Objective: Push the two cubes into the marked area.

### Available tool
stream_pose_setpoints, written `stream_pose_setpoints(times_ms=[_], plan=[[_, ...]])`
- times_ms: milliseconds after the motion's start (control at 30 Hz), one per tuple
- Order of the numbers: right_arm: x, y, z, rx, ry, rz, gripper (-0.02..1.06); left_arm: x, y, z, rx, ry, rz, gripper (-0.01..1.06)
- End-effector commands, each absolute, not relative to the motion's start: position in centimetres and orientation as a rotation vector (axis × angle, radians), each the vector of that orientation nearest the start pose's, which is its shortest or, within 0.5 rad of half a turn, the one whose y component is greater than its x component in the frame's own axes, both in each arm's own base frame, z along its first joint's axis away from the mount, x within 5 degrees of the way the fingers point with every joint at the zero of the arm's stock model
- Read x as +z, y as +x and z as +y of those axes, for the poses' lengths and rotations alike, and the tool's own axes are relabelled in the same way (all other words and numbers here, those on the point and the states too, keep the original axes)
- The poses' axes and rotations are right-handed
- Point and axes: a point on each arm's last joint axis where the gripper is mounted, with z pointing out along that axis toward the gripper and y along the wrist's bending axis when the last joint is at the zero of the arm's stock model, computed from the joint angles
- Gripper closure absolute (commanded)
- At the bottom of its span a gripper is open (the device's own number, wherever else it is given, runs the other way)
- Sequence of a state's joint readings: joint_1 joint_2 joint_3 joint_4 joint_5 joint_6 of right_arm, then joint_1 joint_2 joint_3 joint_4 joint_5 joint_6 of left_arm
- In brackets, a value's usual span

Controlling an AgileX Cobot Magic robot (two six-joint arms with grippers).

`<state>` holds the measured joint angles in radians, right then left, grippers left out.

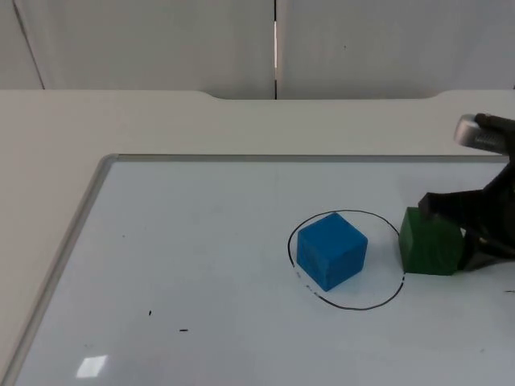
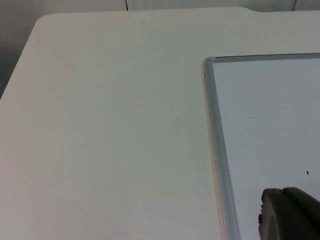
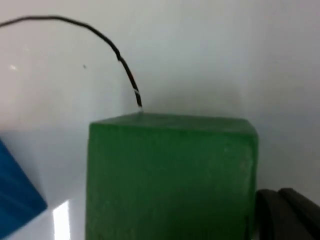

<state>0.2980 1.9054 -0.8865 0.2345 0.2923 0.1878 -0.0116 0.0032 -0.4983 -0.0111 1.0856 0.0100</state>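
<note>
Two cubes sit on a whiteboard that lies flat on the white table. A blue cube rests wholly inside a hand-drawn black circle, the marked area, toward the circle's left half. A green cube stands just beside the circle's right edge, at the line and mostly outside it; whether its near corner crosses the line cannot be told from the top view. The two cubes are close but apart, with a strip of bare board between them.

The right gripper comes in from the right edge of the top view and is partly cut off by it. Its black fingers are together at the green cube's right side near the board. The fingers are shut, so they do not clamp the cube but merely press against it.

In the right wrist view the green cube looms close, the circle's line curves away behind it, and a sliver of the blue cube is cut off at the edge.

The left arm waits off the board. In the left wrist view, one dark fingertip of the left gripper hangs above the whiteboard's grey frame, near its corner; the gripper is shut.
</note>
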Motion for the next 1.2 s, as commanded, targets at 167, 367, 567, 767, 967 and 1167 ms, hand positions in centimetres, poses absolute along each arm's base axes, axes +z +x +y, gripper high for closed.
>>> stream_pose_setpoints(times_ms=[167,367,567,767,967,1167], plan=[[10.7,31.4,10.5,0.278,0.145,2.787,1.04,27.4,-0.5,-0.1,-0.012,0.016,2.064,1.05],[10.9,31.6,11.8,0.296,0.089,2.724,1.04,27.4,-0.5,-0.1,-0.012,0.016,2.064,1.05],[11.0,31.8,12.3,0.305,0.074,2.682,1.04,27.4,-0.5,-0.1,-0.012,0.016,2.064,1.05],[9.9,32.0,12.4,0.303,0.112,2.679,1.04,27.4,-0.5,-0.1,-0.012,0.016,2.064,1.05],[10.1,32.3,12.5,0.314,0.134,2.665,1.04,27.4,-0.5,-0.1,-0.012,0.016,2.064,1.05],[11.2,33.5,12.9,0.334,0.125,2.622,1.04,27.4,-0.5,-0.1,-0.012,0.016,2.064,1.05]])
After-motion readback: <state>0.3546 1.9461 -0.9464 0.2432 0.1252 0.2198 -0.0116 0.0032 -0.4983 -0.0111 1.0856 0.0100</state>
